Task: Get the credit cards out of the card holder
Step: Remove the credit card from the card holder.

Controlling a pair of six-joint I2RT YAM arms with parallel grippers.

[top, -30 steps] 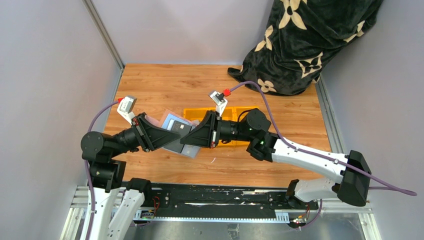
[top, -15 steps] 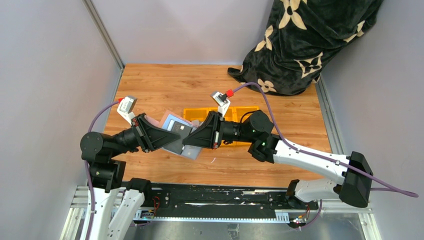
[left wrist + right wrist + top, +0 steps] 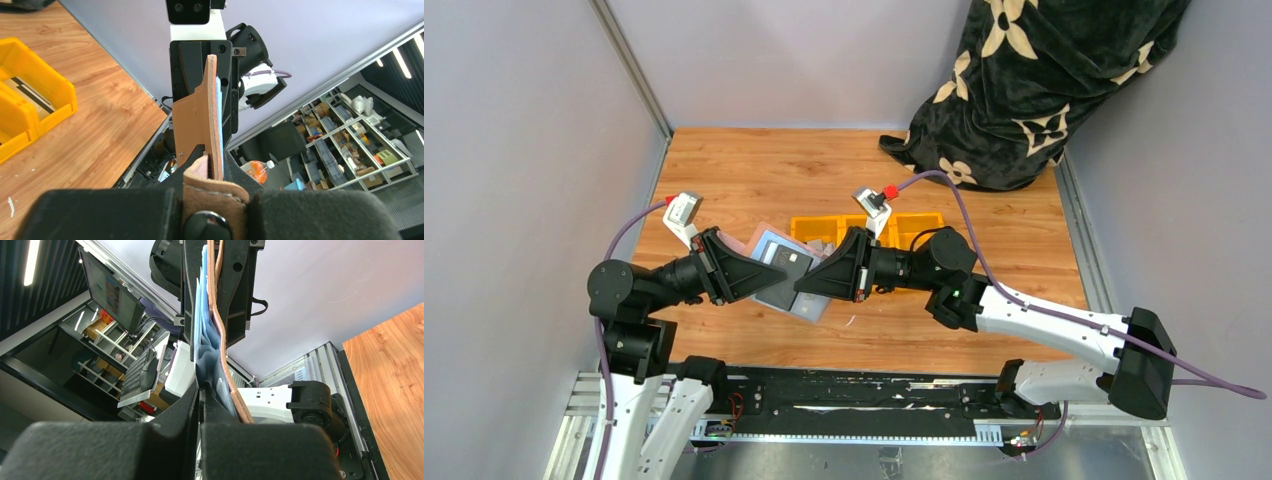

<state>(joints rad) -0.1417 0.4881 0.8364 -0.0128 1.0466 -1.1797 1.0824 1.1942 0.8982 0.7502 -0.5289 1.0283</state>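
Card holder clenched in left gripper, right gripper shut against its card side; top view alone shows credit cards.

Clamped between the black left fingers: the pinkish-tan tab of the holder. Seen edge-on and upright, running straight ahead from those fingers, with tan leather on the left face and a blue layer on the right. Touched at the far end by the right fingers, closed together on the blue side. Off to the left of the left fingers, a yellow bin on the wooden table, holding something flat, too unclear to name. Beyond, a grey wall; to the right, shelving.
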